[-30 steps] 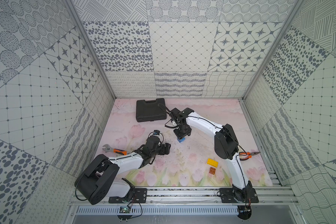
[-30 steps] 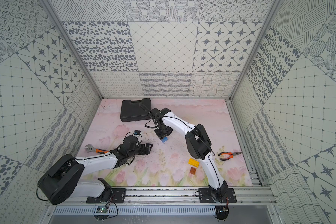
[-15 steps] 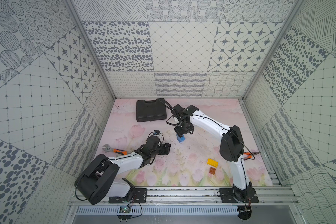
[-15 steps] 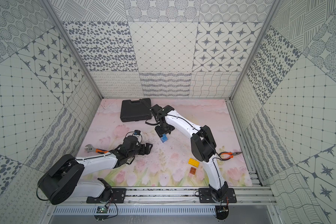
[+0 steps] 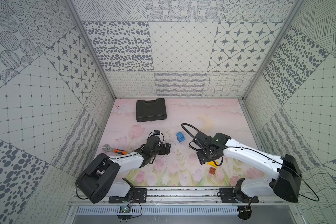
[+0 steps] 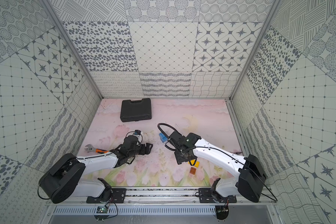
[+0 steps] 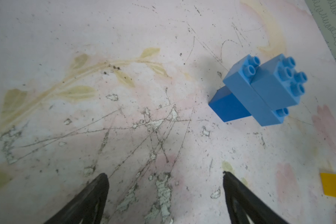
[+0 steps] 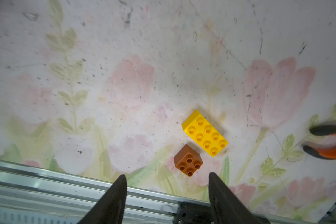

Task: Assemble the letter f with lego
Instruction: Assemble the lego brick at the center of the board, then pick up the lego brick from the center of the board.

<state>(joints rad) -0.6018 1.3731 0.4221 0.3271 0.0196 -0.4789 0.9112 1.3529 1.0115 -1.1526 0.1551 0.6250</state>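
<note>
The blue lego stack [image 5: 180, 137] [image 6: 162, 138] stands free on the mat: two light blue bricks joined over a darker blue one [image 7: 229, 108]. My left gripper [image 5: 168, 149] [image 7: 164, 174] lies low on the mat, open and empty, a short way left of the stack. The yellow brick [image 5: 211, 163] [image 8: 205, 132] and the brown-orange brick [image 5: 212, 170] [image 8: 188, 160] lie loose side by side near the front right. My right gripper [image 5: 205, 158] [image 8: 167, 175] hangs over them, open and empty, partly hiding the yellow brick in both top views. No F shape is joined.
A shut black case [image 5: 150, 110] lies at the back left. An orange-handled wrench [image 5: 113, 149] lies by the left wall next to the left arm. Orange-handled pliers [image 8: 330, 141] lie right of the bricks. The metal rail [image 5: 182, 191] runs along the front edge.
My right gripper opened and let go of the blue stack, then swung back toward the front right, over the yellow and brown bricks. The left arm has not moved.
</note>
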